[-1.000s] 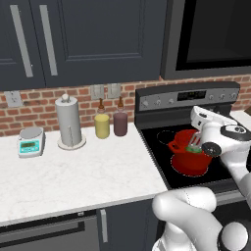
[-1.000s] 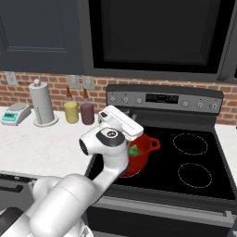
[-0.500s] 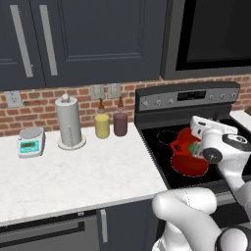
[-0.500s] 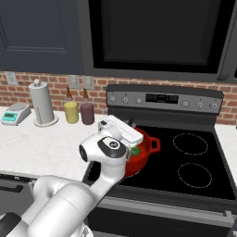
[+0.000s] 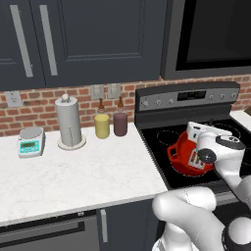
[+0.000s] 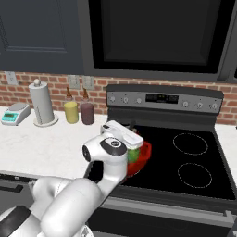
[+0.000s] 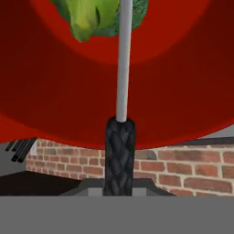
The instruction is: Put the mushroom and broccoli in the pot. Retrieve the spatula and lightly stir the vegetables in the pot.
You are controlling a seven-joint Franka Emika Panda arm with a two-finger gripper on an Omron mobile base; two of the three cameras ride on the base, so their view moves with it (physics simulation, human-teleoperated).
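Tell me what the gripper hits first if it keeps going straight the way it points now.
Probably the broccoli: the spatula it seems to hold reaches into the pot, right beside the floret. Depth is unclear, so the tool's hidden end may touch the pot's red inside first.

On the white surface stand a paper towel roll, a yellow bottle, a maroon bottle and a small scale, beside the black stove.

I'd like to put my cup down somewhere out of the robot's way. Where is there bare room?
The white counter is bare in front of the scale, paper towel roll and two bottles, which crowd the brick wall. The two right burners are free. It is crowded at the red pot, where the arm works.
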